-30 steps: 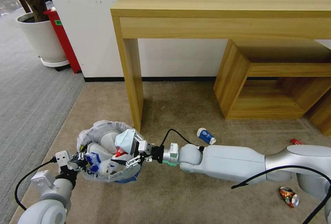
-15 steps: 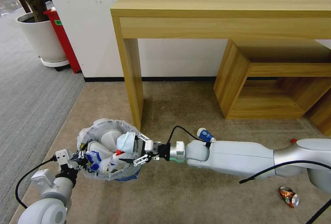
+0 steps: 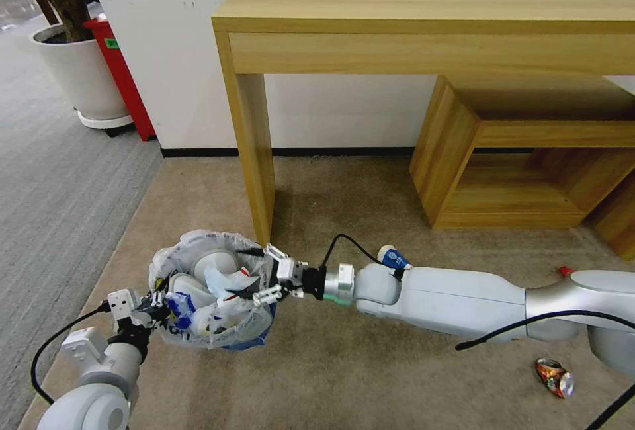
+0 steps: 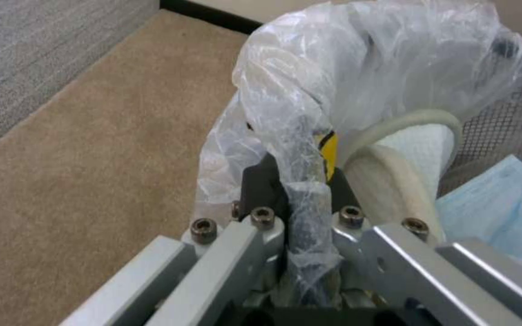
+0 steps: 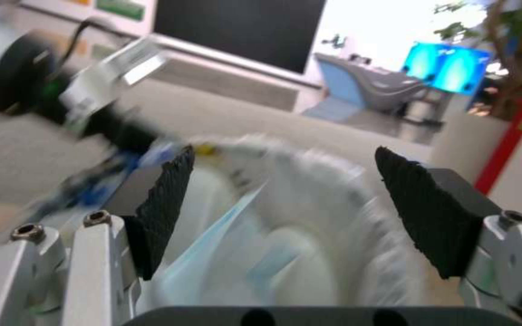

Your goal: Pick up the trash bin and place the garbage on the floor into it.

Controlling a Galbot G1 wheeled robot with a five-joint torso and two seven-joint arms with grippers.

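Both end effectors (image 3: 261,282) at trash bin (image 3: 198,344)

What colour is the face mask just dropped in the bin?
Pale blue face mask, clearest in the left wrist view.

a wooden desk (image 3: 430,20) is seen across the upper right of the frame, with a low wooden shelf unit (image 3: 522,152) tucked under it. a white plant pot (image 3: 79,73) and a red bin (image 3: 122,79) are placed at the upper left, beside grey striped carpet (image 3: 53,185).
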